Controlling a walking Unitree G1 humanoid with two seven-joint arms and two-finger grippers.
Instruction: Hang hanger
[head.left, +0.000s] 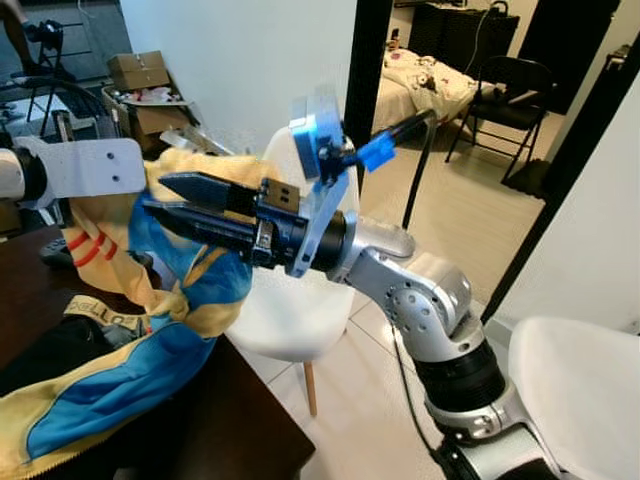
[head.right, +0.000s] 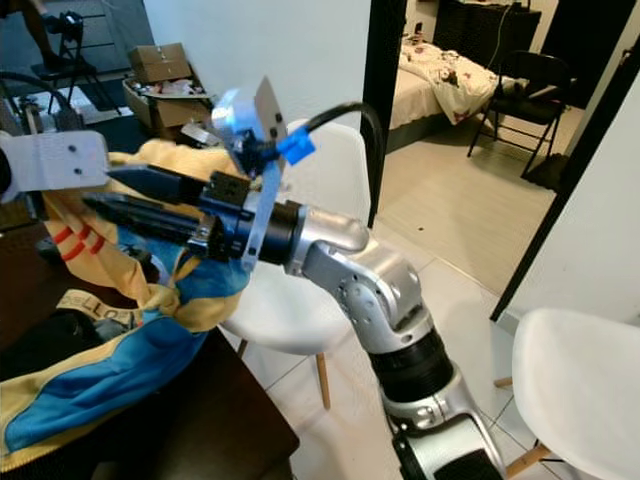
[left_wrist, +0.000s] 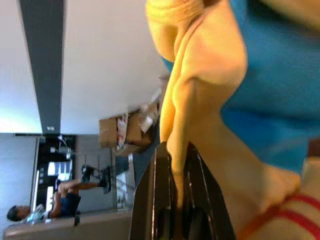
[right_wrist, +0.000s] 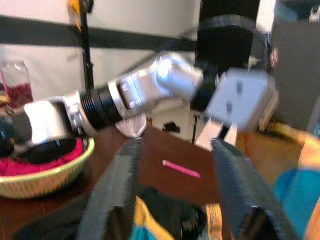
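Right gripper (head.left: 165, 200): fingers spread apart, reaching beside the yellow-and-blue fabric garment (head.left: 110, 385).
Left gripper (left_wrist: 172, 200): pinching that garment's yellow edge above the dark wooden table (head.left: 240, 425).

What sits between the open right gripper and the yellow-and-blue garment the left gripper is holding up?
Nothing visible. The right gripper, fingers apart, reaches past the garment, which hangs from the left gripper above the dark table. No hanger can be made out.

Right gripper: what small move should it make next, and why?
Probably move the right gripper over to the yellow and blue garment. Its fingers are open and beside the raised cloth, while the left gripper already pinches a yellow fold. No hanger can be made out, so securing the cloth seems to come first.
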